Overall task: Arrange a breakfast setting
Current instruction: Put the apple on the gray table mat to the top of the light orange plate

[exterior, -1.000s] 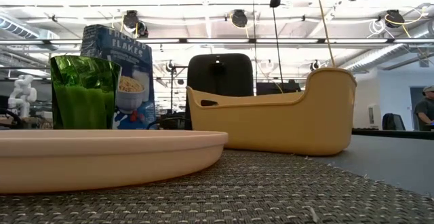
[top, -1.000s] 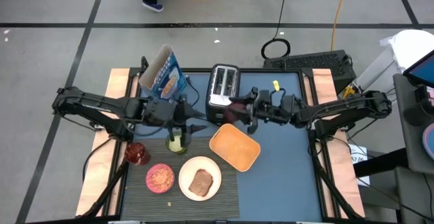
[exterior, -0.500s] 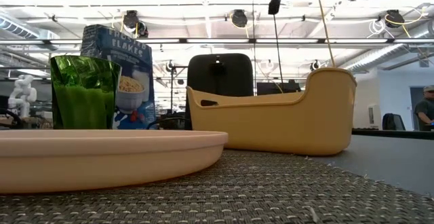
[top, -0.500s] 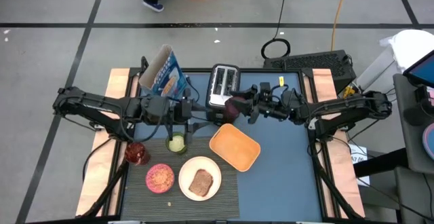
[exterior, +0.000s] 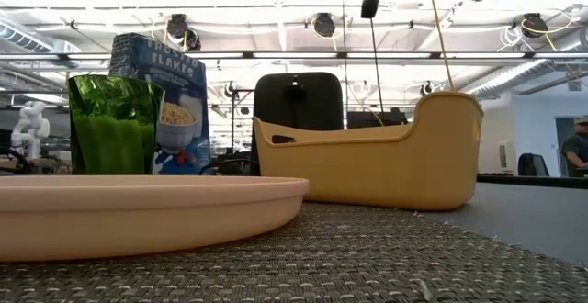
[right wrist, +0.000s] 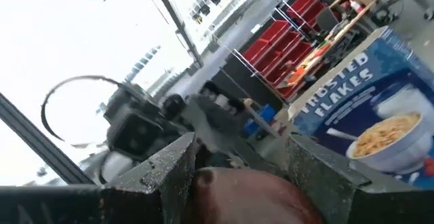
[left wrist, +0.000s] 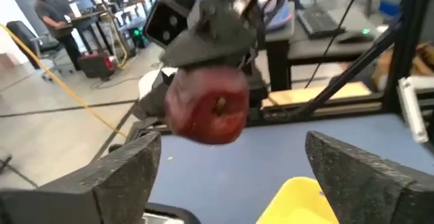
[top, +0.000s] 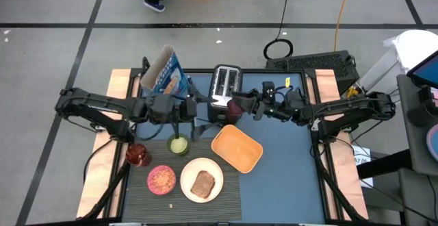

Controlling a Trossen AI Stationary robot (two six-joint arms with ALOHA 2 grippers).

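Right gripper pinching round dark-red apple, held mid-air at table centre, just beside silver-black toaster. Left gripper spread wide, facing it from 9 o'clock. Left wrist view shows apple's dimpled end; high view only dark blob. Round white plate with toast slice at 6 o'clock on dark ribbed placemat.

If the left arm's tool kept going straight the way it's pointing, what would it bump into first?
Probably the red apple held in the right tool. The left tool is open and points right at it, with the apple between its fingers' line; exact depth is unclear.
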